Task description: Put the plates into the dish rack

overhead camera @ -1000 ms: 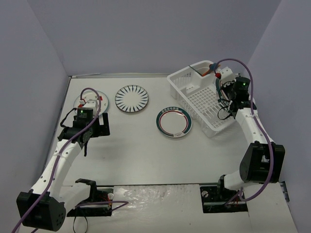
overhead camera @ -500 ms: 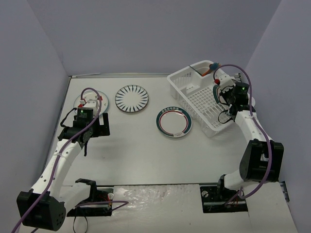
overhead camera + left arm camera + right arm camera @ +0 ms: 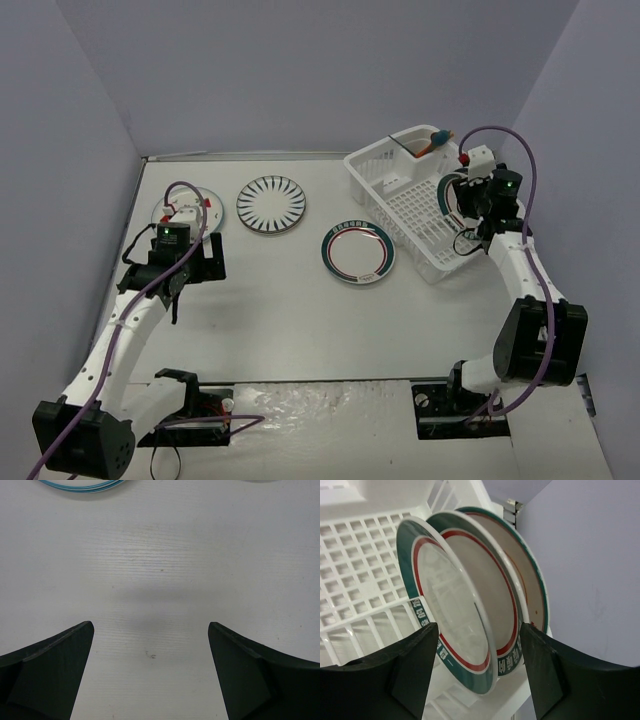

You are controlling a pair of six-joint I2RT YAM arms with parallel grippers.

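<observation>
The white dish rack (image 3: 400, 190) stands at the back right. In the right wrist view three plates stand on edge in the rack (image 3: 365, 555): two green-and-red rimmed plates (image 3: 447, 610) (image 3: 492, 595) and a green-rimmed one (image 3: 532, 590) behind them. My right gripper (image 3: 462, 205) (image 3: 479, 667) is open, its fingers either side of the front two plates' lower edges. On the table lie a green-and-red rimmed plate (image 3: 358, 251), a black radial-striped plate (image 3: 271, 204) and a strawberry plate (image 3: 180, 208). My left gripper (image 3: 200, 262) (image 3: 150, 650) is open and empty over bare table just near of the strawberry plate.
The rack's corner cup (image 3: 430, 145) holds a blue and orange item. A light-blue plate rim (image 3: 82, 486) shows at the top of the left wrist view. Grey walls close in the table on the left, back and right.
</observation>
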